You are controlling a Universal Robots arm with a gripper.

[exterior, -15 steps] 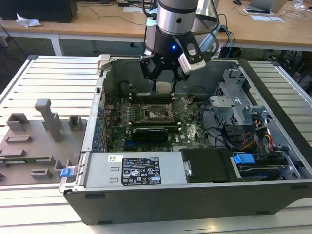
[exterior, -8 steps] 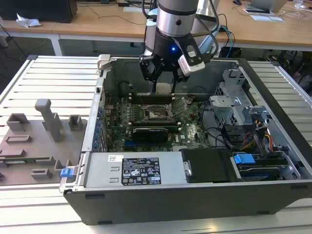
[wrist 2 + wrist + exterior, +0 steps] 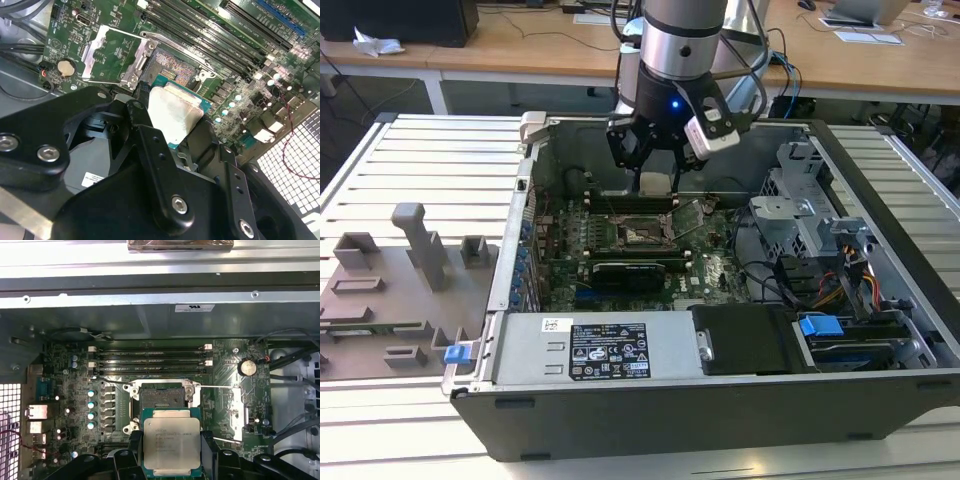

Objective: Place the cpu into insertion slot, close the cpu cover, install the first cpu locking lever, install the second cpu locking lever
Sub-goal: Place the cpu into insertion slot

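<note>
One cpu in gripper; metal top up; near insertion slot

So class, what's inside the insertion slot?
Nothing: the insertion slot shows a bare dark centre. The cpu, gripped by the end effector, covers one edge in the first wrist view.

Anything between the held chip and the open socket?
Nothing: in the first wrist view the chip hangs right by the socket, no part between them. The cover is flipped open beside it in the second wrist view.
</note>
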